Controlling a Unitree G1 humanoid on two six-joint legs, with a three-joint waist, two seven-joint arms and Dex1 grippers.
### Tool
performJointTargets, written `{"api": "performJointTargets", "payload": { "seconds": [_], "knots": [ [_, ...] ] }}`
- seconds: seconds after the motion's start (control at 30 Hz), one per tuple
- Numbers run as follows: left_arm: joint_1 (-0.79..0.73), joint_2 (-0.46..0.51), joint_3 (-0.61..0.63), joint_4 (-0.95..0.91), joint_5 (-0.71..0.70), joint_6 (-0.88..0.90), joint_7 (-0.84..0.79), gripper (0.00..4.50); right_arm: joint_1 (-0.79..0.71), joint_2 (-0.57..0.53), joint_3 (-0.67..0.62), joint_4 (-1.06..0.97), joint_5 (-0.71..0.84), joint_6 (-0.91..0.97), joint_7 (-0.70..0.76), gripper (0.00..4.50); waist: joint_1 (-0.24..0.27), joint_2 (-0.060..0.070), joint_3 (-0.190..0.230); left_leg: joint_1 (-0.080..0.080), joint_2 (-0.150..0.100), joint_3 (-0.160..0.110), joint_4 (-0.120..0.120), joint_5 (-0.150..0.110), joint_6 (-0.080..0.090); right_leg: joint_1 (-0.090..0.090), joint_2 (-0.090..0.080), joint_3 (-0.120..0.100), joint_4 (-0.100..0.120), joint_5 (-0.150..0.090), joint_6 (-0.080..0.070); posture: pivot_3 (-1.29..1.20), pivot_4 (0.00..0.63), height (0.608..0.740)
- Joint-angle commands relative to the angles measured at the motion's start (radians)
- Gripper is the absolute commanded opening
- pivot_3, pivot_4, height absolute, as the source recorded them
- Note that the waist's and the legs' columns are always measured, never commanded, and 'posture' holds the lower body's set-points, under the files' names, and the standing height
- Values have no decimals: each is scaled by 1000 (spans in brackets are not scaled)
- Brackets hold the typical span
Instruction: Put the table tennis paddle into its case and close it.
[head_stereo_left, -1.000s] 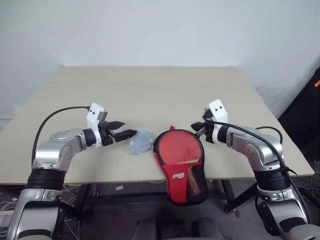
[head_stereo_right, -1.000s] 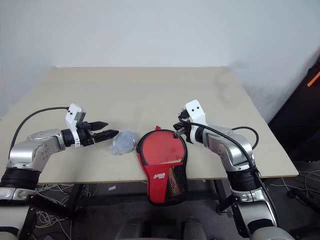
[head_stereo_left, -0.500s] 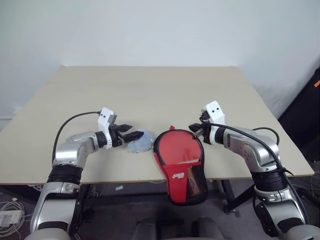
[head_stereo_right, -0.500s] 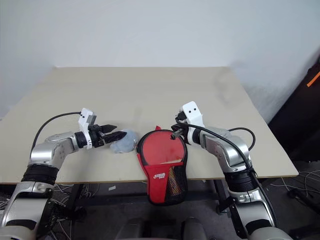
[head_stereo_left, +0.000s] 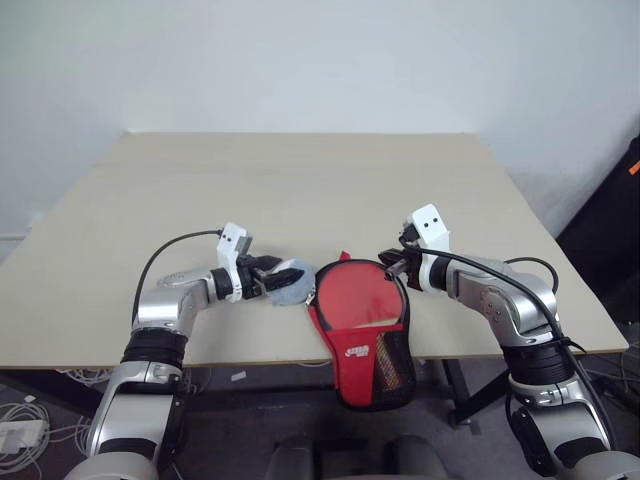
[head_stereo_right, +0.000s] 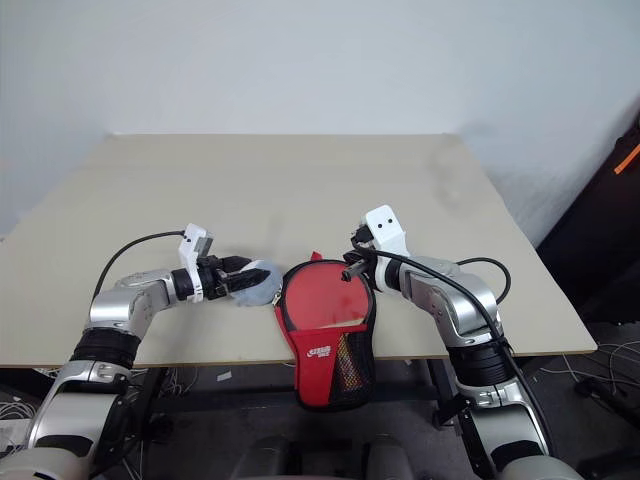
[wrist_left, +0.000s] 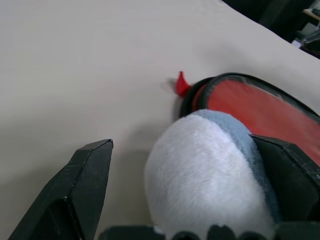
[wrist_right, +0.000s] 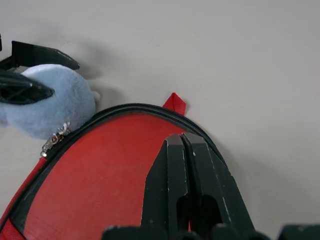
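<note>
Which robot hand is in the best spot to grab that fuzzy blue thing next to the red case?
The left hand. Its open fingers already sit on either side of the blue thing. The right hand is shut and rests over the case's rim.

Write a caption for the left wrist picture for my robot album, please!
Open left gripper reaching around a fluffy pale blue-and-white wad beside the red paddle case on the beige table.
</note>
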Motion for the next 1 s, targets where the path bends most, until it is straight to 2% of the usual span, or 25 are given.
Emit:
{"api": "performJointTargets", "payload": {
  "seconds": [0.03, 0.63, 0.73, 1.0],
  "knots": [
    [4, -12, -5, -49, 14, 18, 5, 4500, -11, 1, -21, -41, -2, -13, -8, 25, 0, 0, 0, 0, 0, 0, 0, 0, 0, 0, 0, 0, 0, 0, 0, 0, 0, 740],
    [1, -25, 28, -52, 21, 38, 21, 4500, -12, -6, -18, -35, -3, -15, -11, 25, 0, 0, 0, 0, 0, 0, 0, 0, 0, 0, 0, 0, 0, 0, 0, 0, 0, 740],
    [0, -29, 41, -47, 15, 41, 29, 3903, -11, -7, -18, -34, -3, -15, -10, 0, 0, 0, 0, 0, 0, 0, 0, 0, 0, 0, 0, 0, 0, 0, 0, 0, 0, 740],
    [9, -48, 71, -70, -9, 83, 31, 1310, -14, -11, -17, -29, -5, -16, -7, 0, 0, 0, 0, 0, 0, 0, 1, 0, 0, 1, 0, 0, 0, 0, 0, 0, 0, 740]
  ]
}}
